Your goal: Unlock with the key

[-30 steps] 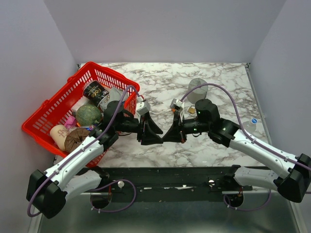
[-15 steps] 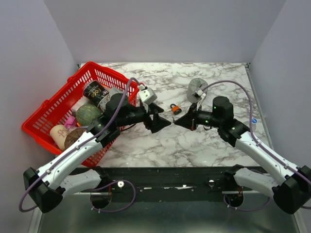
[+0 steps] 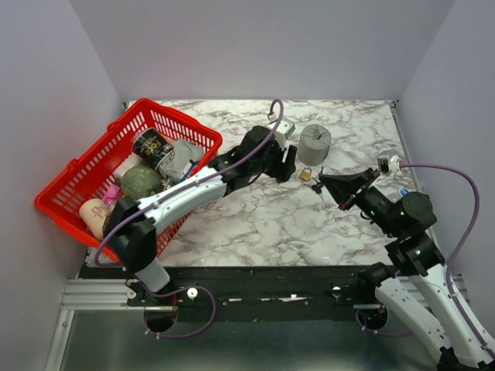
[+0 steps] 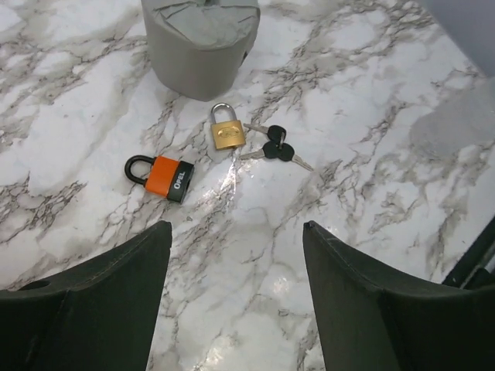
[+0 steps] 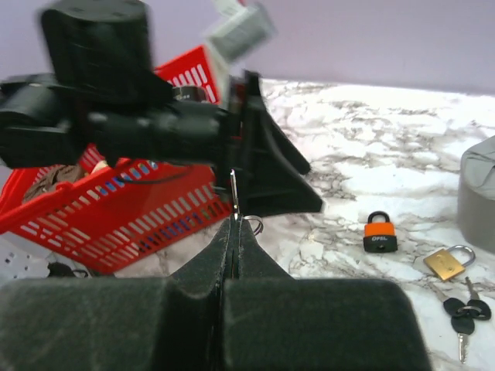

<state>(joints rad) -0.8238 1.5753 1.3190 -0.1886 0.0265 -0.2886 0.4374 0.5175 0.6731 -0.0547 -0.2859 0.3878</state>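
Beneath the wide left tool lies an orange OPEL padlock; right tool pinches the key

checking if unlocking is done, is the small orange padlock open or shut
Shut: the small orange padlock lies flat on the marble table, both ends of its black shackle seated in the body.

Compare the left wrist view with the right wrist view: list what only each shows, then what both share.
Only left wrist: the downward look between the open fingers of the left end effector. Only right wrist: the right end effector shut on a thin metal blade, the left arm seen side-on, and the red basket. Both: orange padlock, brass padlock, black-headed keys, grey cylinder.
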